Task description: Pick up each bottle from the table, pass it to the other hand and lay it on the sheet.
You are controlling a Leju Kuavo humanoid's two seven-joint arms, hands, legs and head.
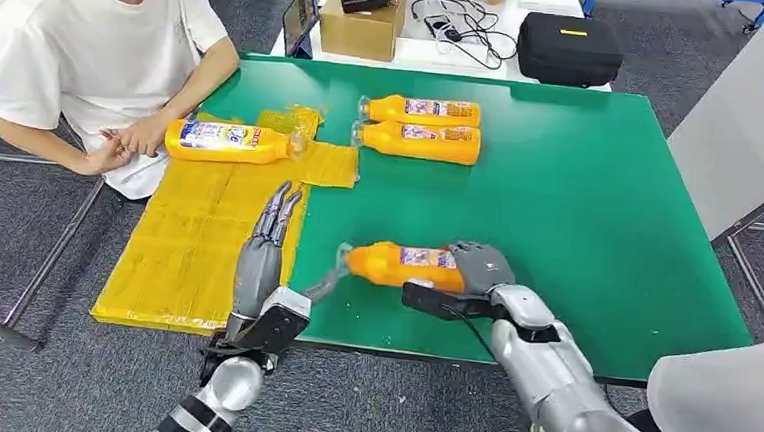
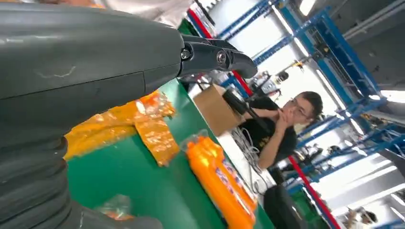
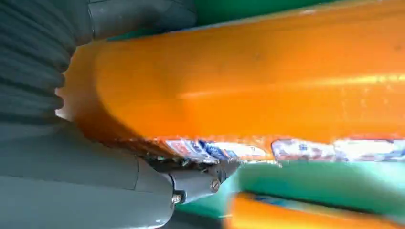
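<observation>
My right hand (image 1: 480,267) grips the base end of an orange bottle (image 1: 400,265) lying sideways near the table's front edge, cap pointing left. The right wrist view has this bottle (image 3: 267,81) close up against my right hand (image 3: 71,157). My left hand (image 1: 264,249) is open, fingers straight, over the right edge of the yellow sheet (image 1: 196,235), a short way left of the cap. Another orange bottle (image 1: 227,141) lies on the sheet's far end. Two more bottles (image 1: 422,110) (image 1: 421,141) lie side by side at mid-table; the left wrist view has them (image 2: 219,183) past my fingers (image 2: 215,55).
A person in a white shirt sits at the left, hands (image 1: 127,145) at the sheet's far corner by the bottle there. Behind the green table (image 1: 580,188) stand a cardboard box (image 1: 361,29) and a black case (image 1: 569,47). A white panel (image 1: 734,127) stands at the right.
</observation>
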